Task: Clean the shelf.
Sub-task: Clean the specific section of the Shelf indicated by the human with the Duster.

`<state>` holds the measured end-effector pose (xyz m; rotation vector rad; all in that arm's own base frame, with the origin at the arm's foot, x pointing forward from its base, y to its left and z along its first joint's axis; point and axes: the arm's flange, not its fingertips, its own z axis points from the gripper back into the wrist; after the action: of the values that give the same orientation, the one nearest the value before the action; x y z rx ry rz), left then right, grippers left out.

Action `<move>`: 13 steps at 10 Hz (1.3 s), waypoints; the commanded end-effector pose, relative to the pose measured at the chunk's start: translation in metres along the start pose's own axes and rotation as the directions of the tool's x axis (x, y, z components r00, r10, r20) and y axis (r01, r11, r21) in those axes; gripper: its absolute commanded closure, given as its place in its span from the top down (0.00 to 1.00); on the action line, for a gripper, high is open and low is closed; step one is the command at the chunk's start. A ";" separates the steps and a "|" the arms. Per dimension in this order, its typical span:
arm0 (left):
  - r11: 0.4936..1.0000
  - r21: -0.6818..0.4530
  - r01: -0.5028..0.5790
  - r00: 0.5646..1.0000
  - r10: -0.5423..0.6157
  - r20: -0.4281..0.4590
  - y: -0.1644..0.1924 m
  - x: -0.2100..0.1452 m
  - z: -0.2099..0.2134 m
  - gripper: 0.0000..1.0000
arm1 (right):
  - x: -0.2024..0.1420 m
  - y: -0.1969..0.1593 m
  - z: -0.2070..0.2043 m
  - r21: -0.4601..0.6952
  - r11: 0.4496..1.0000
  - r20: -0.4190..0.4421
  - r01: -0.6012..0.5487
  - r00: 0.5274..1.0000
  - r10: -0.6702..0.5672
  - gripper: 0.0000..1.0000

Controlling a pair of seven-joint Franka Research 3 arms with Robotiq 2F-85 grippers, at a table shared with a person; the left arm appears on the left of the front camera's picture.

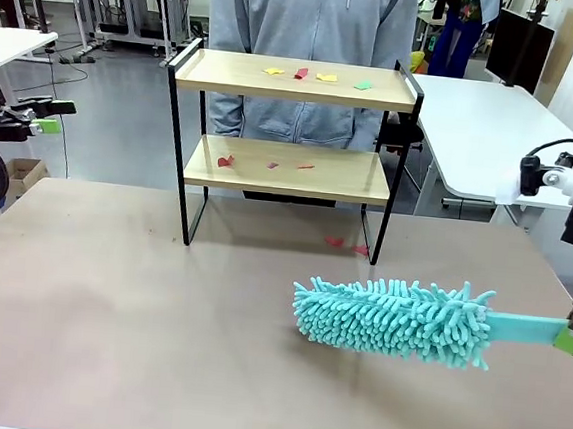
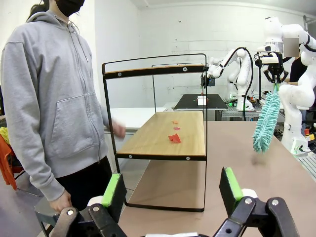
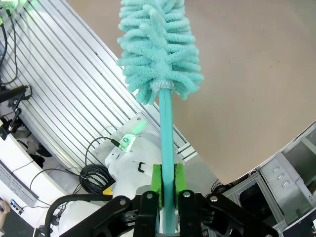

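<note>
In a lab room, the shelf (image 1: 229,72) is standing at the far edge of the table (image 1: 108,309), scraps (image 1: 299,73) littering both boards. The right gripper (image 3: 167,174) is clamping the duster (image 1: 388,319) by its thin handle end; the soft, light-looking head is likely needing only gentle strokes. The left gripper (image 2: 172,187) is gaping wide, empty.

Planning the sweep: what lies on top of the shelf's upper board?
Four scraps: yellow, red, yellow, green, none covered from the front. The left wrist view meets that board edge-on.
</note>
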<state>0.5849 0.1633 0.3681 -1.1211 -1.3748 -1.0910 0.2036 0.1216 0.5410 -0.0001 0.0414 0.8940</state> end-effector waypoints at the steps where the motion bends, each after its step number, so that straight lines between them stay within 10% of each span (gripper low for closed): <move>1: 1.000 0.004 0.015 1.000 -0.015 -0.003 -0.001 0.003 -0.001 1.00 | 0.001 0.000 0.001 0.003 1.000 0.009 0.002 1.000 -0.002 0.13; 13: 1.000 0.004 0.015 1.000 -0.015 -0.003 -0.001 0.003 -0.001 1.00 | 0.001 0.000 0.001 0.003 1.000 0.009 0.002 1.000 -0.002 0.13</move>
<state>0.5849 0.1633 0.3681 -1.1211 -1.3748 -1.0910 0.2036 0.1216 0.5410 -0.0001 0.0414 0.8940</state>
